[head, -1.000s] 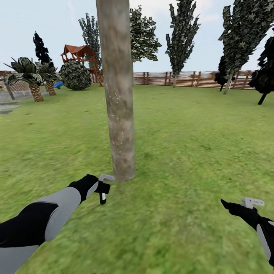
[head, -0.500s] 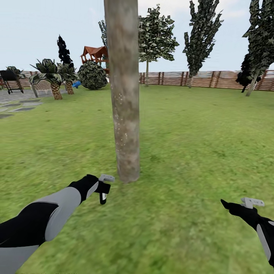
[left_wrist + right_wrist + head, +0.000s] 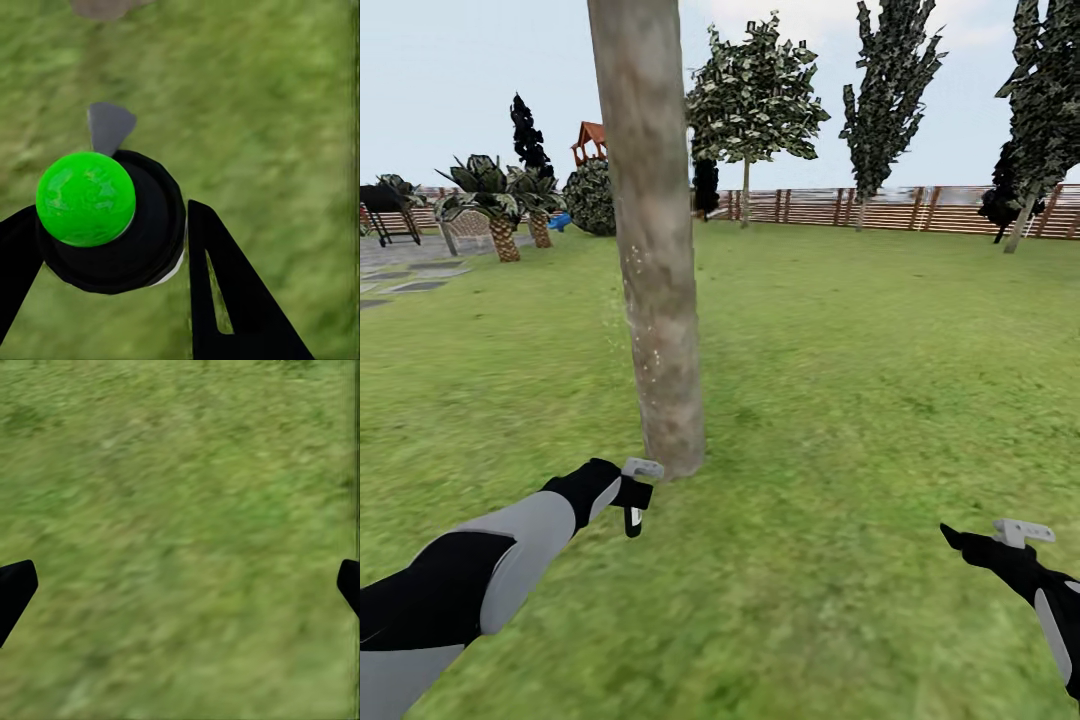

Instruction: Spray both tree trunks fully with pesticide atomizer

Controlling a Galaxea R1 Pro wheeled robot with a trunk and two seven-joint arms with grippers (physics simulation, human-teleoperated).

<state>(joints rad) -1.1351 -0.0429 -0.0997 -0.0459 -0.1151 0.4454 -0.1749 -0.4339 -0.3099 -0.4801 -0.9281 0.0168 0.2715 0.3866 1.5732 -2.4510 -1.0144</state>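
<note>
Scene: A two-armed robot stands on the lawn [image 3: 840, 400] of a fenced garden, facing a thick mottled tree trunk [image 3: 650, 250] that rises just ahead of its left arm.

Left gripper: The left gripper [image 3: 628, 496] is clamped on the pesticide atomizer [image 3: 632, 510], black bottle hanging down and pale grey trigger head [image 3: 642, 467] pointing at the foot of the trunk. The left wrist view looks down on the bottle [image 3: 112, 221] between the two black fingers [image 3: 225, 292], with a bright green ball over its top and the grey nozzle beyond.

Right gripper: The right gripper [image 3: 1015, 535] hangs low over bare grass, jaws spread wide and holding nothing; the right wrist view shows its fingertips [image 3: 15, 589] at opposite edges.

Spray so far: Pale specks dot the trunk's middle stretch; the lowest part and upper reach look unmarked, so coverage is judged partial.

Doing the step well: The nozzle sits close to the base. Lifting the left arm and sweeping upward, nozzle squared to the bark, would likely fill the bare bands; the far side probably needs a change of position.

Writing: The bottle's pale label is too small to read. No brand is legible.

Backdrop: A brown slat fence [image 3: 880, 208] and further trees [image 3: 755, 95] line the far edge.
</note>
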